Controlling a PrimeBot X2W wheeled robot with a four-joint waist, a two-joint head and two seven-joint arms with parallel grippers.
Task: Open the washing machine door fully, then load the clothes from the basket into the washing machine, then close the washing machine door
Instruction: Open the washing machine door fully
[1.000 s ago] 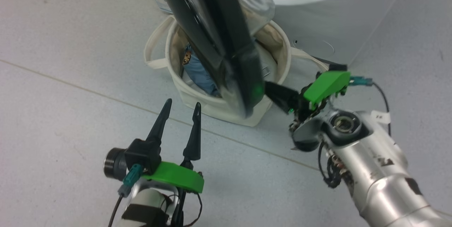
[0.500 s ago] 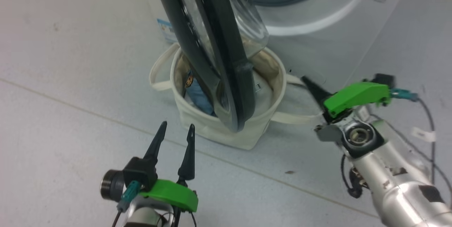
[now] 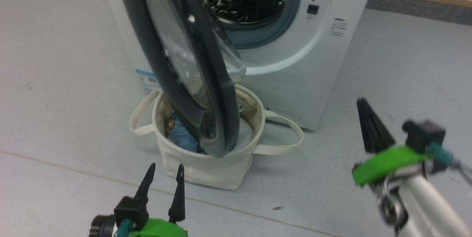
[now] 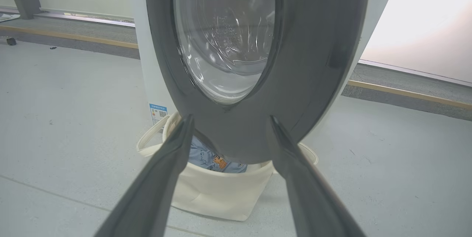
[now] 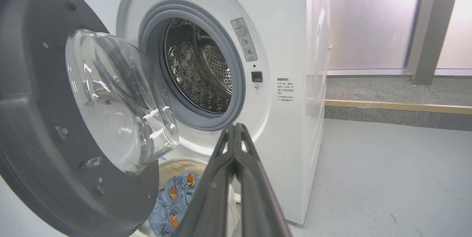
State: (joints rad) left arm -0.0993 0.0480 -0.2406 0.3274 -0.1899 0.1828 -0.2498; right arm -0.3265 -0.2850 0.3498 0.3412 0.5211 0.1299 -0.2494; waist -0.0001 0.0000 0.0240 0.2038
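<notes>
Now the right hand (image 3: pixel 362 105), pressed together, has drawn off the round black-rimmed glass door (image 3: pixel 173 56), which hangs partly open, blocking the cream canvas basket (image 3: pixel 206 170) of light-blue clothes (image 3: pixel 182 139) mid-frame; left hand (image 3: pixel 166 167) spread.

Grey floor (image 3: pixel 55 63), washing machine (image 3: pixel 306 82) standing on it, basket (image 3: pixel 206 170) just beside

The head camera looks forward and down from well above the floor (image 3: pixel 55 82), taking in the washing machine (image 3: pixel 295 82), the washing machine door (image 3: pixel 225 119) nearly edge-on and the basket (image 3: pixel 206 172) beneath it; the left wrist camera sits low and close, facing the door's outer face; the right wrist camera, also low, faces the door's inner side and the drum (image 5: pixel 199 75); all three share door and basket.
</notes>
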